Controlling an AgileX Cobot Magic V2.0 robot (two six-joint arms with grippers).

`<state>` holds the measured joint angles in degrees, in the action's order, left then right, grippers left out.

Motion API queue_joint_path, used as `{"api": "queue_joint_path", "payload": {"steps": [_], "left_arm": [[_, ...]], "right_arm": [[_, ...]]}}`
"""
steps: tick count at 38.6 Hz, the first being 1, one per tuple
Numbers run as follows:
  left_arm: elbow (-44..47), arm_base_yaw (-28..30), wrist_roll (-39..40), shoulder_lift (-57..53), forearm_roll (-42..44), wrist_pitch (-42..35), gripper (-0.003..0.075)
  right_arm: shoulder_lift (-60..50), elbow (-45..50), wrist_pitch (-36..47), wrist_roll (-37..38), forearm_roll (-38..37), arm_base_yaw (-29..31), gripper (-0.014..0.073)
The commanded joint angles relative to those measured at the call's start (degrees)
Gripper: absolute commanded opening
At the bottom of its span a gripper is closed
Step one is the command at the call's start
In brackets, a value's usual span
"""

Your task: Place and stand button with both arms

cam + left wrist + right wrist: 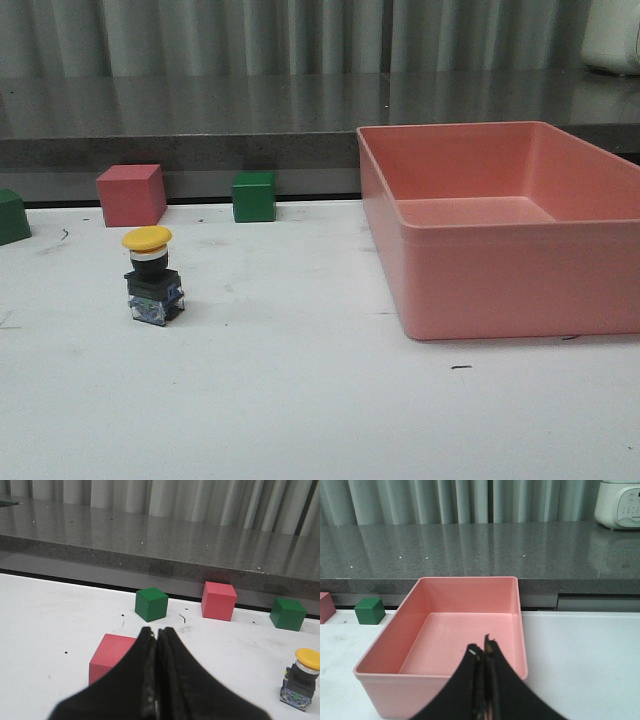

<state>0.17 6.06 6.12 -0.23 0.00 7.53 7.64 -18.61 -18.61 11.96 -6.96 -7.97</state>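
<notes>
The button (152, 275) stands upright on the white table at the left, yellow cap on top, black base with bluish bits below. It also shows in the left wrist view (301, 679), far off to one side of my left gripper (158, 631), which is shut and empty. My right gripper (483, 646) is shut and empty, in front of the pink bin (445, 667). Neither arm shows in the front view.
A large empty pink bin (500, 290) stands at the right. A pink cube (131, 195) and green cubes (254, 197) (12, 216) sit along the table's back edge. Another pink cube (111, 656) lies just beyond my left fingers. A dark counter runs behind.
</notes>
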Motion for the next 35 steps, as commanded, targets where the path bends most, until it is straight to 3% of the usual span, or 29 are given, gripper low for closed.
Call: {"api": "queue_joint_path", "payload": {"steps": [1, 30, 35], "left_arm": [[0.49, -0.06, 0.01, -1.39, -0.58, -4.83, -0.0020], [0.49, -0.06, 0.01, -1.39, -0.58, -4.83, -0.0020], [0.49, -0.06, 0.01, -1.39, -0.58, -4.83, -0.0020]], "right_arm": [[0.59, -1.59, 4.59, -0.30, -0.72, 0.24, -0.0070], [0.59, -1.57, 4.59, -0.43, -1.32, 0.24, -0.0070], [0.52, 0.14, 6.23, -7.62, 3.26, 0.30, -0.0070]]}}
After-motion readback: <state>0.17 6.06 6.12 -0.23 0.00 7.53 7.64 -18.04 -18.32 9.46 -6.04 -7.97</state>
